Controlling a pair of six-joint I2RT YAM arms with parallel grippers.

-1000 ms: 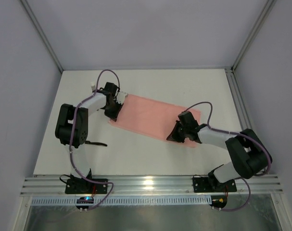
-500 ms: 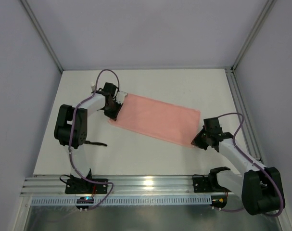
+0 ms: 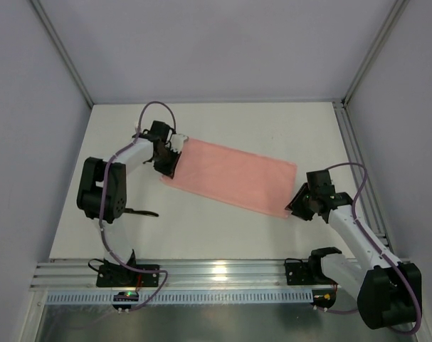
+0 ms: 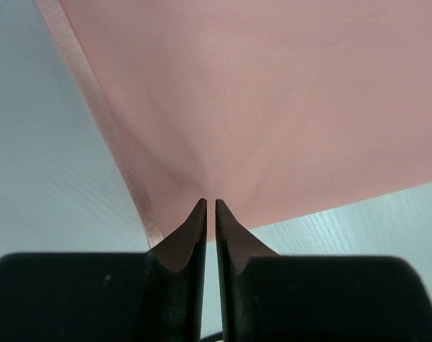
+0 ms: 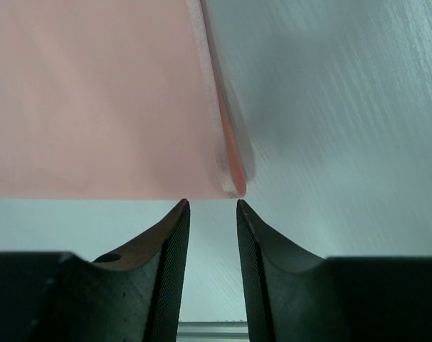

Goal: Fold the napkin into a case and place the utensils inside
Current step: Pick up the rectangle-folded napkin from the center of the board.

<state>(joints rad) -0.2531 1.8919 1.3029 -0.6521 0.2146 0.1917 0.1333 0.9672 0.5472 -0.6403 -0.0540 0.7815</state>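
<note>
Your left pincer (image 3: 167, 161) sits at the left end of the thin, soft, salmon-pink cloth napkin (image 3: 233, 174). It is almost shut, with only a thin slit between its two black fingers (image 4: 191, 235). Its tips are just over the edge of the napkin, and the cloth puckers in little creases that run to the tips. Your right pincer (image 3: 298, 204) is at the other end, by the napkin's near right corner. Its two fingers (image 5: 171, 235) stand a little apart, with a clear but narrow gap, and nothing is between them. The corner of the napkin lies just past its tips, very close, but the tips are not on it. At that corner you can see more than one layer of cloth, one on top of the other. The napkin lies flat on the white surface (image 3: 272, 125) as a long shape. It slants from the far left down to the near right, between your two arms. A slim black utensil (image 3: 144, 211) lies on the surface by your left arm, well apart from the napkin, and the arm hides part of it.
</note>
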